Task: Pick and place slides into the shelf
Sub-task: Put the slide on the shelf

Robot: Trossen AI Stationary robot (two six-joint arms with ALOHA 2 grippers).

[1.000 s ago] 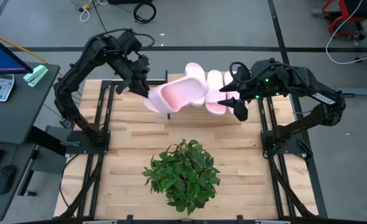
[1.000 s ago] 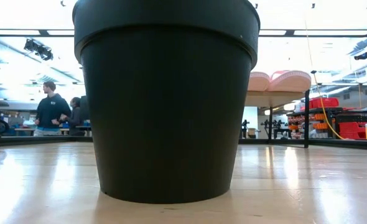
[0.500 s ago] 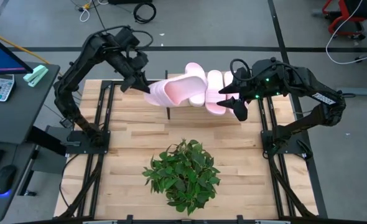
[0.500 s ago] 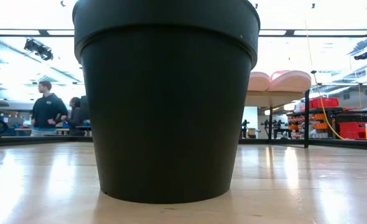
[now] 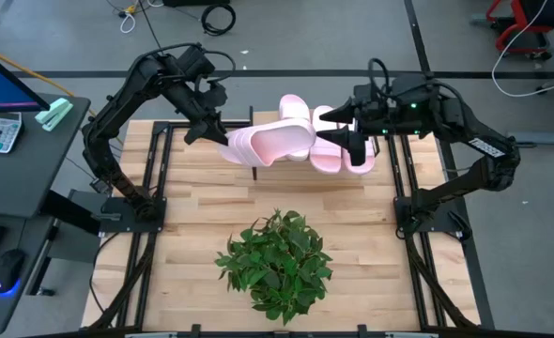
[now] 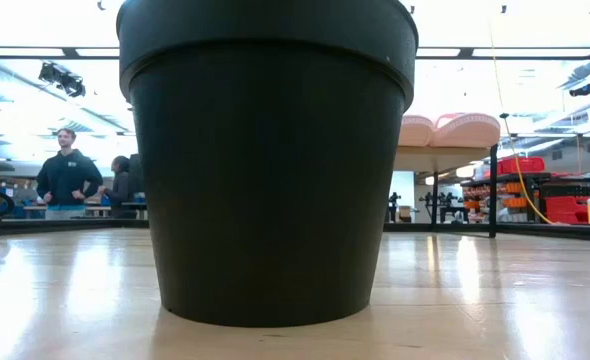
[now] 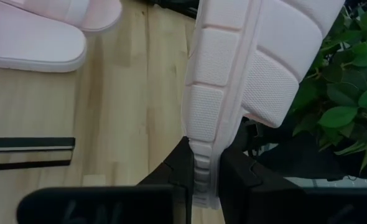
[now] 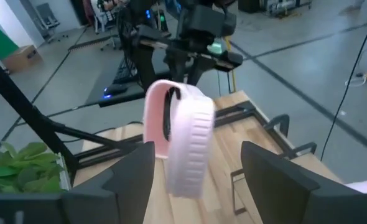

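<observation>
We hold one pale pink slide [image 5: 268, 143] by its toe edge in our left gripper [image 5: 213, 131], jaws clamped tight on the sole rim, and its long axis runs across the shelf [image 6: 445, 157] toward the other slides [image 5: 338, 141] already lying on the plank. Our right gripper [image 5: 348, 131] hovers over those slides with its jaws spread wide and empty. We judge that the held slide needs turning in line with its neighbours before release.

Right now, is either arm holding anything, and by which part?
The left gripper pinches one pink slide by its sole edge. The right gripper holds nothing.
</observation>
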